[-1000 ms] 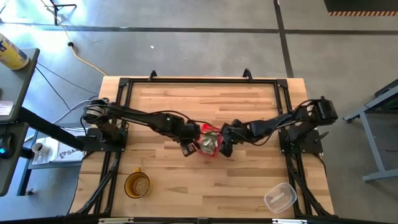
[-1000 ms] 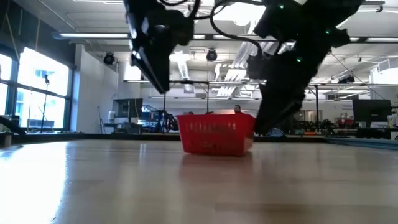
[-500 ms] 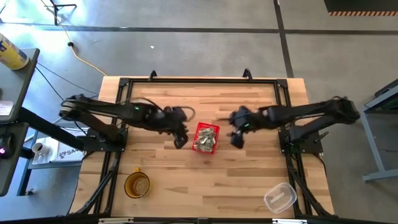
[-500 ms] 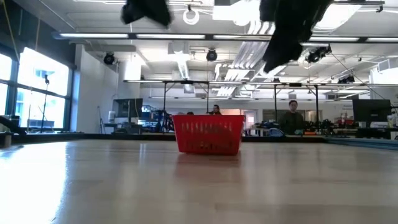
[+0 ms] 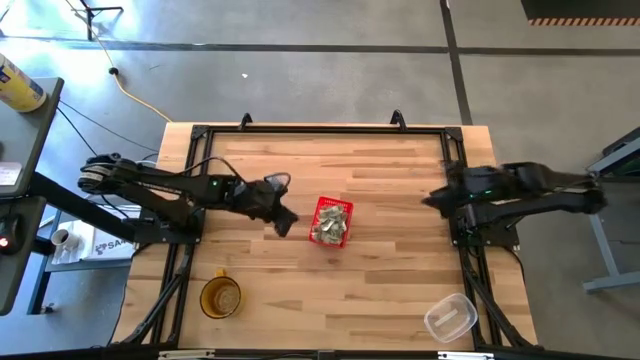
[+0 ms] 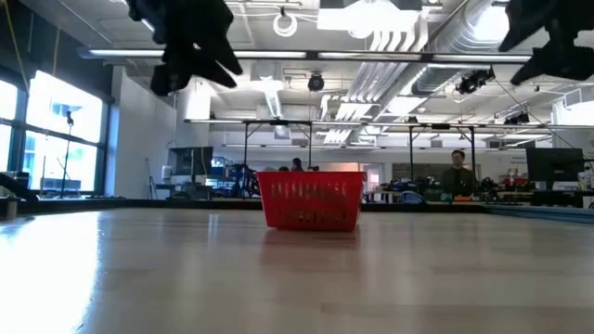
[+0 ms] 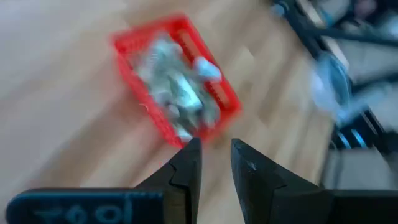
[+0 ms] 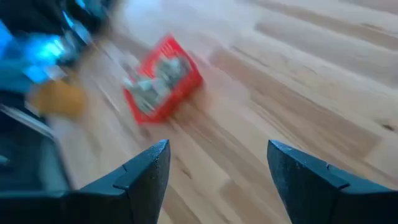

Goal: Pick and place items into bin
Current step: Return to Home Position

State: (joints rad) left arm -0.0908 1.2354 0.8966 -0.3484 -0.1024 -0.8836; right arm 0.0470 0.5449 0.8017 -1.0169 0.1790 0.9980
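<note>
Squarely at the middle of the wooden worktop (image 5: pixel 390 280) stands the red basket (image 5: pixel 338 204), upright, with its perforated wall facing the low camera (image 6: pixel 311 199). Inside it lies a loose heap of pale green-and-white packets (image 5: pixel 325 232), which both wrist views also show, blurred, filling the basket's floor (image 7: pixel 177 87). No packet can be seen on the bare wood around it. The left gripper (image 5: pixel 285 222) hangs above the worktop just beside the basket, on the side toward the left edge, clear of its rim. Its fingers (image 7: pixel 189 165) are empty, with only a narrow gap between them. The right gripper (image 5: pixel 435 198) is well away from the basket, raised over the right edge of the worktop near that arm's base. Its fingers (image 8: pixel 146 177) are spread wide and also empty. An amber round cup (image 5: pixel 221 297) stands near the corner on the left arm's side, at the edge that shows lowest in the high view. A clear plastic container (image 5: pixel 450 317) sits near the opposite corner of that same edge. Beyond the worktop, the low view shows a person (image 6: pixel 458 176) in the room behind.
</note>
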